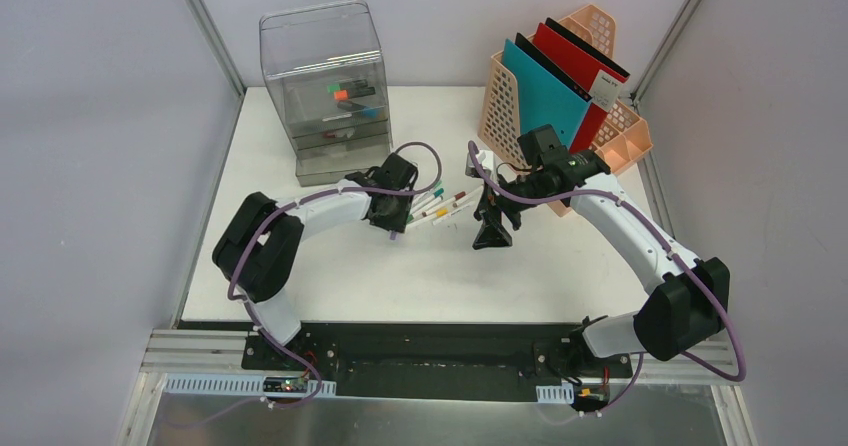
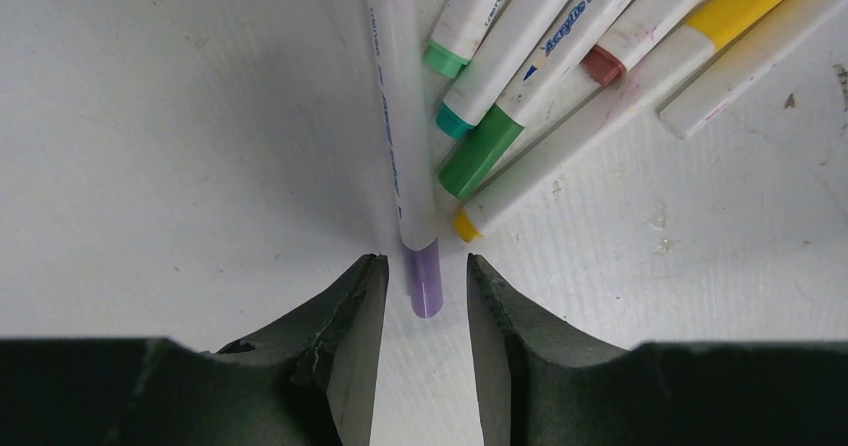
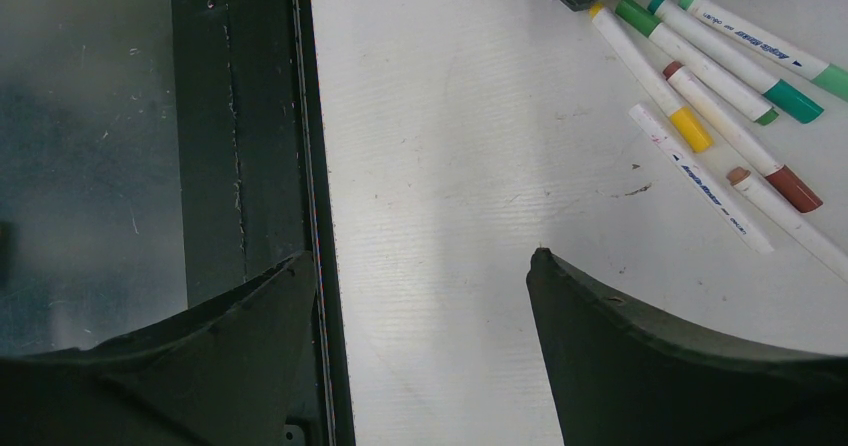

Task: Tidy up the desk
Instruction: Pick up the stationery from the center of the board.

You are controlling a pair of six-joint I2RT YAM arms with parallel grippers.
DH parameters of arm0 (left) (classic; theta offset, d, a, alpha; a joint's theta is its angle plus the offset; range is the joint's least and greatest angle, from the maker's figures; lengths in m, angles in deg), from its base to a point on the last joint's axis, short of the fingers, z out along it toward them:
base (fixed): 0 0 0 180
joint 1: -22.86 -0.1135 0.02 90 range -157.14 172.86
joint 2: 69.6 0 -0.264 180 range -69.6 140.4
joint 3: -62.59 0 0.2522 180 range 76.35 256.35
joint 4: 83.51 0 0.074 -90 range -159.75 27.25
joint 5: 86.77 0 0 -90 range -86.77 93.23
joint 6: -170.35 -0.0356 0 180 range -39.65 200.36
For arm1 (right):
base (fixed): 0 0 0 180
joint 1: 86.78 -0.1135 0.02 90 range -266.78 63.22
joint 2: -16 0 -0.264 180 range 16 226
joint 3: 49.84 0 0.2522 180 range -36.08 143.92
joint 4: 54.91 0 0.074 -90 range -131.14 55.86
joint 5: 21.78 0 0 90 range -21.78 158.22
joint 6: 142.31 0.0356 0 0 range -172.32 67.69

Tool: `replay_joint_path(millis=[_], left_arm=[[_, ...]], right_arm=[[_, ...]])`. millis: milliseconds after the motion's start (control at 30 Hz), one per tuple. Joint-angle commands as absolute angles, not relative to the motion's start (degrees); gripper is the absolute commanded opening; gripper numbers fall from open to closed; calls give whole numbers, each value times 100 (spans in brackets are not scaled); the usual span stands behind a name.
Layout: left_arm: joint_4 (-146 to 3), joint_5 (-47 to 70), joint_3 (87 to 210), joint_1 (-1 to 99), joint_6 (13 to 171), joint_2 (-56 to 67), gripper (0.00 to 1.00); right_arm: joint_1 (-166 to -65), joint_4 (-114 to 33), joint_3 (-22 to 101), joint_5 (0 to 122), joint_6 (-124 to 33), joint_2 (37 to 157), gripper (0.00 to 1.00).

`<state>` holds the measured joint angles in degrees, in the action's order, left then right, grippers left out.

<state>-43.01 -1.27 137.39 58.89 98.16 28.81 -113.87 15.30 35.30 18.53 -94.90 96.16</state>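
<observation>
Plainly the left arm is the nearer one: the left pincer stands part-open astride the purple cap of a white-barrelled marker pen, with a gap on each side, so nothing is gripped. That pen lies on the flat white rectangular worktop, its long axis running straight away from the jaws, beside a fan of other capped markers. The right pincer gapes wide and empty.

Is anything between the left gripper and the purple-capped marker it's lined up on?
Nothing visible. The white marker with the purple cap lies with its capped end inside the open left gripper; the neighbouring markers lie further out, off to one side.
</observation>
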Motion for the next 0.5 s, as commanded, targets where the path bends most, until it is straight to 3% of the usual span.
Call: replay_joint_path(millis=[0, 467], left_arm=[[-4000, -556, 14041, 6001, 9589, 2917, 36], [-3822, -1046, 14350, 6284, 9420, 3499, 34]], right_arm=[[-11377, 1507, 3757, 1777, -9652, 9554, 81], [-11377, 1519, 3757, 1786, -9661, 9572, 81]])
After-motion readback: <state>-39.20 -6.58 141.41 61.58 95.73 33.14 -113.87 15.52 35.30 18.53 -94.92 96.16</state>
